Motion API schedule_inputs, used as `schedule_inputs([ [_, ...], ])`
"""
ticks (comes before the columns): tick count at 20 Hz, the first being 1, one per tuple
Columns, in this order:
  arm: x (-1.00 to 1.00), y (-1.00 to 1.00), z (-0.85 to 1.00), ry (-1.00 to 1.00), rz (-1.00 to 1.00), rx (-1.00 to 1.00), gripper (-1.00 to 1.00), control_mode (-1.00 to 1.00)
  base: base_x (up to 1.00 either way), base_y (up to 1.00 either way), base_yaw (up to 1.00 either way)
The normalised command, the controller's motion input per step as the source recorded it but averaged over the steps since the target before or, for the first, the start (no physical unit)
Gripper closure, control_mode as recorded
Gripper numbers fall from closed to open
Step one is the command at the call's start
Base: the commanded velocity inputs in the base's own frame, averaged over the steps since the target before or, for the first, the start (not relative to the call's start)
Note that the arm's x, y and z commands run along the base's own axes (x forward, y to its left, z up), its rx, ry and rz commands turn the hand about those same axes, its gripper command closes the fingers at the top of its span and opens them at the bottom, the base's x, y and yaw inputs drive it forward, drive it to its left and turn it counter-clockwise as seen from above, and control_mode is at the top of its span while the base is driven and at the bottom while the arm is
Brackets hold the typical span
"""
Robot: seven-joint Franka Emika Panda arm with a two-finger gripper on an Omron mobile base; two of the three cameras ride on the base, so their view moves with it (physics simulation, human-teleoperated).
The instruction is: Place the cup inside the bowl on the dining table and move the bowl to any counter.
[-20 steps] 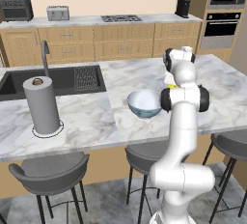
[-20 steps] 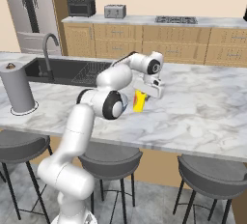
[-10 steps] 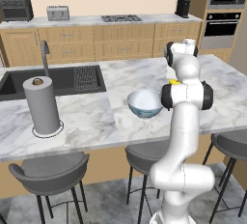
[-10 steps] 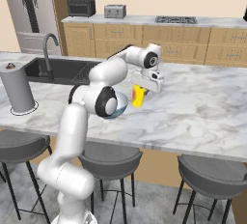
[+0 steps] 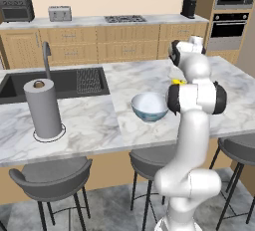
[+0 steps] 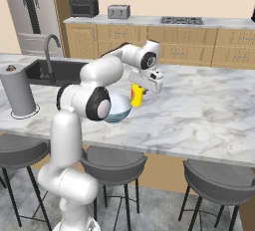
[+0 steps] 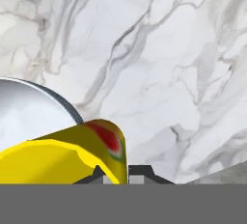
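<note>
Lifted since earlier, the cup (image 6: 137, 94) hangs clamped in the claw (image 6: 141, 88) beside the empty bowl (image 5: 149, 106).

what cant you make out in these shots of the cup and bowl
- Cup, right base view: top hidden by the gripper, so the grip itself can't be seen.
- Cup, left base view: just a yellow sliver behind the arm.
- Bowl, hand view: cut off by the left edge and covered by the cup.
- Whether the cup's base touches the dining table: unclear.

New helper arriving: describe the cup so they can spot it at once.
Find the marble dining table with the dark sink. Right of its pale bowl, the gripper holds the cup: small, bright yellow, with a red patch.
</note>
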Motion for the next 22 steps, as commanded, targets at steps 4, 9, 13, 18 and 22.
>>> schedule_inputs([
  [4,0.00,0.26,0.00,-0.22,0.01,0.00,1.00,-1.00,0.00,0.00,0.00],
  [9,0.00,0.33,0.00,-0.13,0.00,-0.02,1.00,-1.00,0.00,0.00,0.00],
  [13,0.00,0.43,0.01,-0.01,0.00,-0.05,1.00,-1.00,0.00,0.00,0.00],
  [18,0.00,0.34,0.07,0.00,0.00,-0.02,1.00,-1.00,0.00,0.00,0.00],
  [22,0.15,0.23,0.05,0.00,0.00,0.00,1.00,-1.00,0.00,0.00,0.00],
])
